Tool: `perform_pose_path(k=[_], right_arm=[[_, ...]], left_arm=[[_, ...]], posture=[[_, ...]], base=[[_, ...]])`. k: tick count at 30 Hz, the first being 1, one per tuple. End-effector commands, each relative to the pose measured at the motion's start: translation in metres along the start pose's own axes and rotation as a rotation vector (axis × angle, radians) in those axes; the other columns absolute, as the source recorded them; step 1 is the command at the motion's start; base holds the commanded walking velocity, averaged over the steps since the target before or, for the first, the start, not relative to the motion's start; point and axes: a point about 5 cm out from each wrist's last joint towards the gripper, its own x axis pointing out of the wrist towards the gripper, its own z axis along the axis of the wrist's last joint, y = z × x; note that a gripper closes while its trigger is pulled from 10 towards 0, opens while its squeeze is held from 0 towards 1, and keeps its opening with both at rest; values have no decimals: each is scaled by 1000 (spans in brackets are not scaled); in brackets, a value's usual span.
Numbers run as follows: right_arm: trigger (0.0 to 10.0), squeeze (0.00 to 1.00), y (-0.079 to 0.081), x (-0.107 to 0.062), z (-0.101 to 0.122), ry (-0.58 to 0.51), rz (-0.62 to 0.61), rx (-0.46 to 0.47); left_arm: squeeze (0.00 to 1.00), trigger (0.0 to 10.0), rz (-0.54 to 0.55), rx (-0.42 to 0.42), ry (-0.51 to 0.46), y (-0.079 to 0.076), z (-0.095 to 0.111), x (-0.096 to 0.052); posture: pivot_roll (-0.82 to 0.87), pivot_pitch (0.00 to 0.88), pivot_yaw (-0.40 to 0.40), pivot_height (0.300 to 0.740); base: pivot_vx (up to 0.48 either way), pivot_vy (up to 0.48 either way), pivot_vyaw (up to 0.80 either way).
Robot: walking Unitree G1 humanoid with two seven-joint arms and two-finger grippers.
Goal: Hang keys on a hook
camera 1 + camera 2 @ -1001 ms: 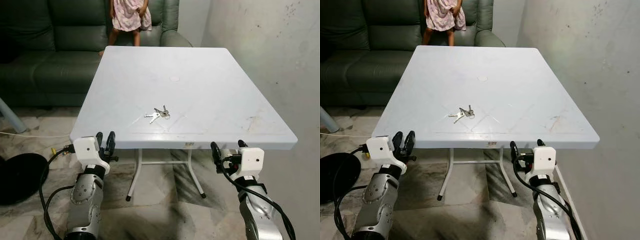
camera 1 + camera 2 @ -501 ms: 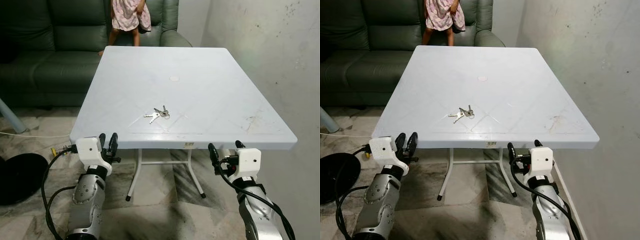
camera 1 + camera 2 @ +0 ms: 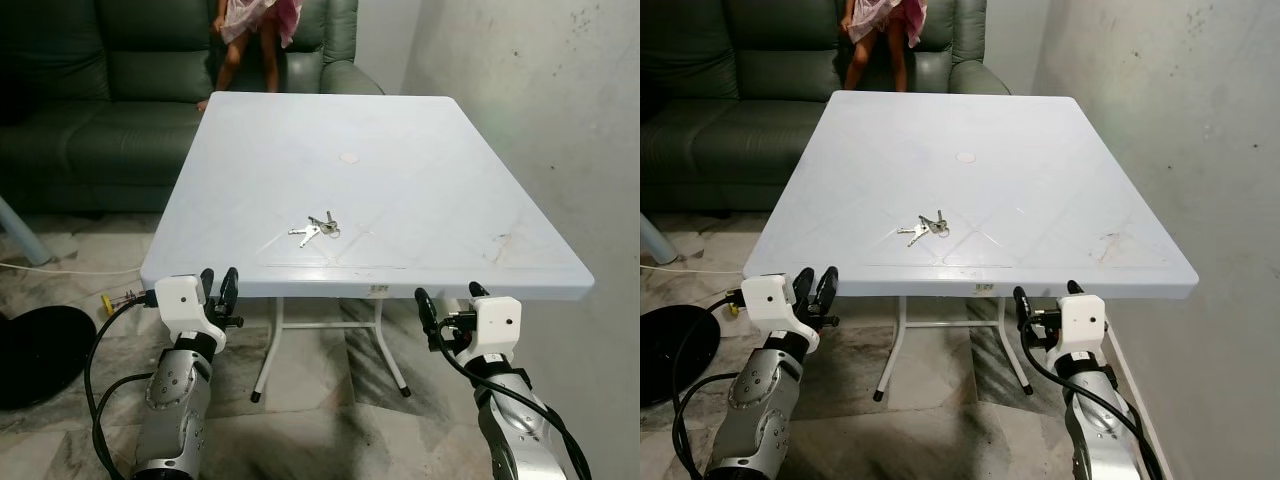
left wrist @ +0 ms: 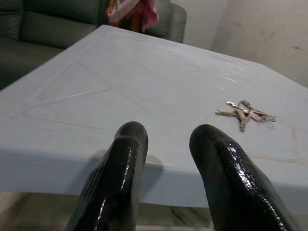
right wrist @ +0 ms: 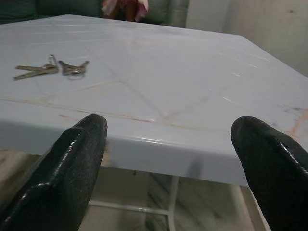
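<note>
A small bunch of silver metal keys (image 3: 318, 229) lies flat on the white rectangular plastic table (image 3: 420, 190), near the table's front edge and roughly midway across it. Nothing else rests on the tabletop near the keys.

The left gripper (image 3: 218, 292) sits at the table's front edge near the left corner, fingers a narrow gap apart, holding nothing. The right gripper (image 3: 447, 303) sits just in front of the front edge toward the right corner, fingers spread wide, holding nothing.

Behind the table stands a dark green leather sofa (image 3: 110, 110). A person in a pink dress (image 3: 255, 20) stands at the table's far edge. A black round disc (image 3: 40, 350) lies on the floor left of the table.
</note>
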Motion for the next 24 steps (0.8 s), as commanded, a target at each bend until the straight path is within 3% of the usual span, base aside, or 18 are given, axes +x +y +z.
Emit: perform_pose_path(k=[1, 4, 24], right_arm=[[10000, 0, 0, 0, 3, -6, 9, -9], [10000, 0, 0, -1, 4, -7, 15, -10], [10000, 0, 1, -1, 6, -2, 36, -23]], left_arm=[[0, 10000, -2, 10, -3, -2, 1, -1], [0, 10000, -3, 15, 0, -3, 1, -1], [0, 10000, -2, -17, 35, -5, -2, -1]], posture=[[114, 0, -59, 736], [113, 0, -59, 736], [113, 0, -62, 736]], base=[[0, 0, 0], [0, 0, 0], [0, 0, 800]])
